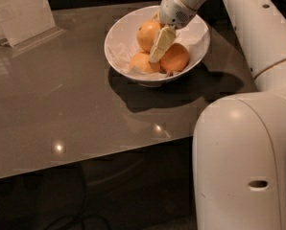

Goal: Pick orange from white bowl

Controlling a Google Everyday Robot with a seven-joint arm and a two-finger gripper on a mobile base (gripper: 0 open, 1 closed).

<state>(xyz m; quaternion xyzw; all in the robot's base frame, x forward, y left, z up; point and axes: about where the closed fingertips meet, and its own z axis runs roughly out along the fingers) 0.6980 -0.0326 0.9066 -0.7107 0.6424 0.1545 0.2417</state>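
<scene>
The white bowl (115, 46) stands at the back of the glossy brown table. It holds three oranges. The orange (146, 34), the largest and golden yellow, lies at the back left of the bowl. A smaller reddish-orange one (176, 57) and a paler one (141, 64) lie in front of it. My gripper (158, 44) reaches down into the bowl from the upper right and sits against the right side of the large orange, partly covering it.
A white card in a clear stand (19, 11) is at the table's back left. My white arm (258, 37) runs down the right side, and my base (244, 162) fills the bottom right past the table's front edge (85, 164).
</scene>
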